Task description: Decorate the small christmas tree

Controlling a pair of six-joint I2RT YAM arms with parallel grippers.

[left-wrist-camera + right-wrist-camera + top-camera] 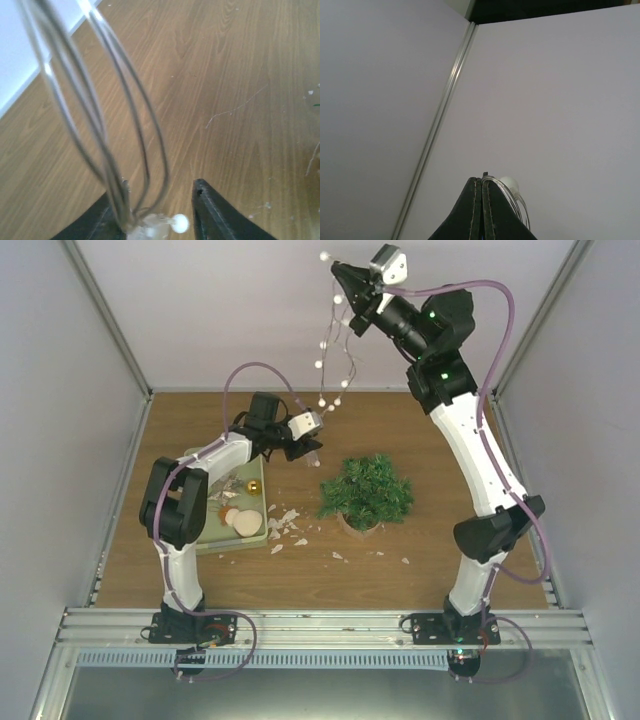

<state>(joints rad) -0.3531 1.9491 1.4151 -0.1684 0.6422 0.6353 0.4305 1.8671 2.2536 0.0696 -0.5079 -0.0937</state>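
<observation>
the small christmas tree (366, 490) stands upright near the middle of the wooden table (430, 565), its brownish pot (360, 529) showing at the near side under the dark green branches. nothing hangs on it.

the right gripper (340, 274) is raised high over the far part of the table, above and slightly left of the tree. its fingers are pressed together on the top end of a light string (335, 360), a thin wire with small white beads; in the right wrist view the wire loops (519, 200) and one bead come out just beside the closed tips. the string hangs down in loose loops towards the left gripper (310, 450), which sits low over the table, left of and beyond the tree. in the left wrist view its two black fingers (215, 215) stand apart, with the lower end of the wire bundle (100, 140) and a white bead (179, 223) between them, the wires lying close to the left finger. whether they pinch the wire cannot be told.

a pale green tray (225, 543) lies at the left of the table under the left arm, holding a gold bauble (253, 487) and a round beige ornament (248, 523). white scraps (290, 520) are scattered on the wood between the tray and the tree.
</observation>
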